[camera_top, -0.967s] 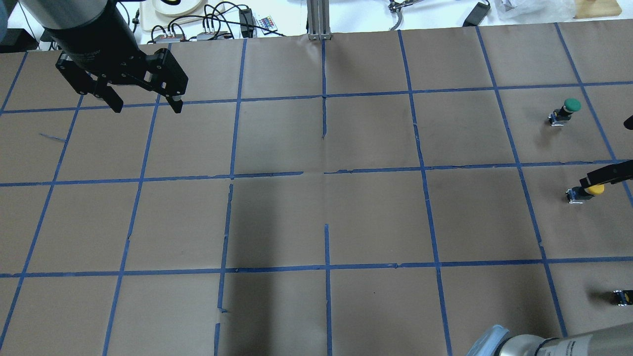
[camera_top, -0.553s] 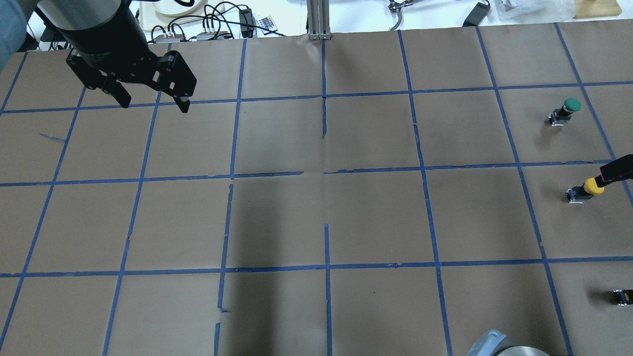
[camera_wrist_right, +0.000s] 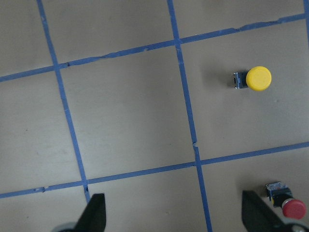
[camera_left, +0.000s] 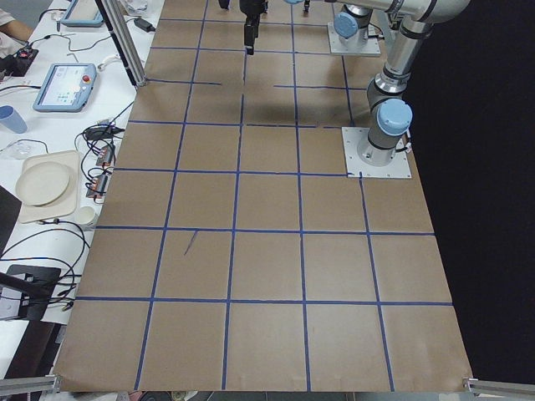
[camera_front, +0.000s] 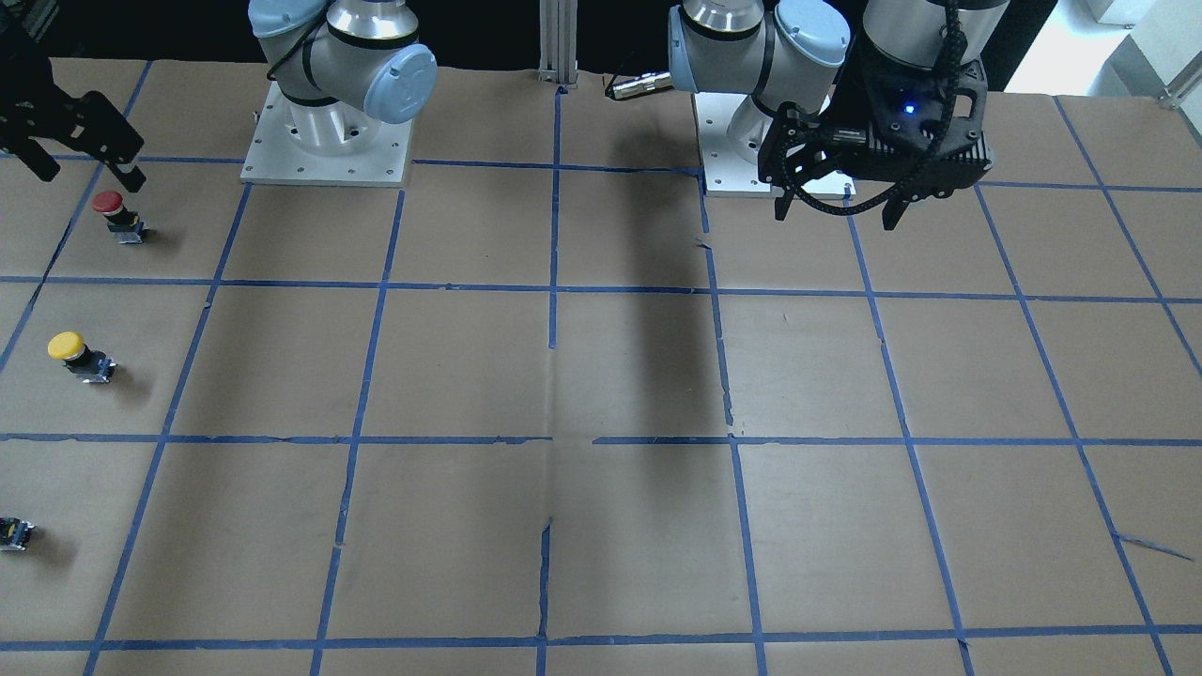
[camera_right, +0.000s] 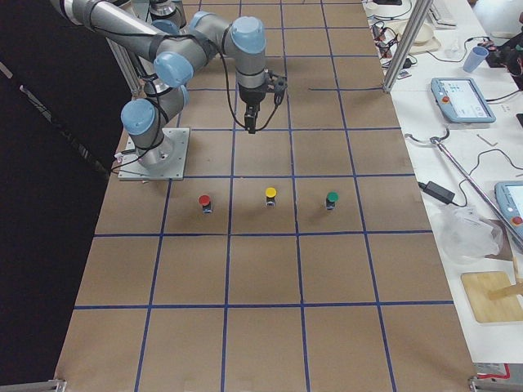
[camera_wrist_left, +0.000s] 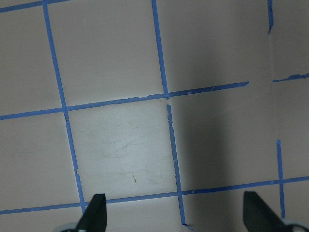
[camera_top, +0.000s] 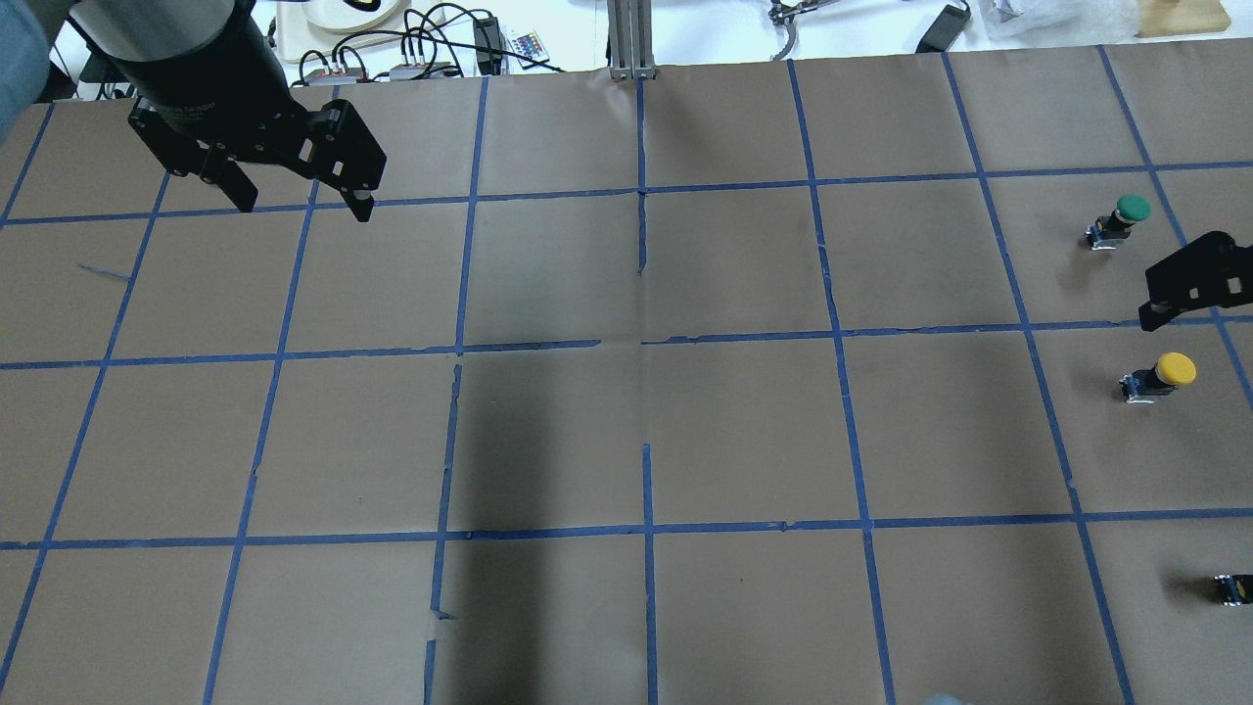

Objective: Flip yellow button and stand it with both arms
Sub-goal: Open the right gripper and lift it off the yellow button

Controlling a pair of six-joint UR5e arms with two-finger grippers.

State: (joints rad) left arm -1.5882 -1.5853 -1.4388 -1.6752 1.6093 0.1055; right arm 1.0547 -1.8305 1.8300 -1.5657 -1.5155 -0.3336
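The yellow button (camera_top: 1165, 374) stands cap-up on the brown paper at the table's right side; it also shows in the front view (camera_front: 75, 355), the right view (camera_right: 270, 194) and the right wrist view (camera_wrist_right: 256, 79). My right gripper (camera_front: 86, 174) is open and empty. It hangs above the table, apart from the yellow button and nearer the red button (camera_front: 115, 211). One of its fingers (camera_top: 1184, 284) shows at the overhead view's right edge. My left gripper (camera_top: 303, 206) is open and empty, raised over the far left of the table, and also shows in the front view (camera_front: 835, 216).
A green button (camera_top: 1124, 217) stands beyond the yellow one and the red button (camera_wrist_right: 289, 205) on its near side, all three in a row (camera_right: 331, 198). Blue tape lines grid the brown paper (camera_top: 646, 421). Cables and devices (camera_top: 421, 49) lie past the far edge.
My right gripper, which was at the yellow button's cap, has drawn away from it and the button stands alone. My left gripper stayed where it was. The right arm's elbow left the overhead view.
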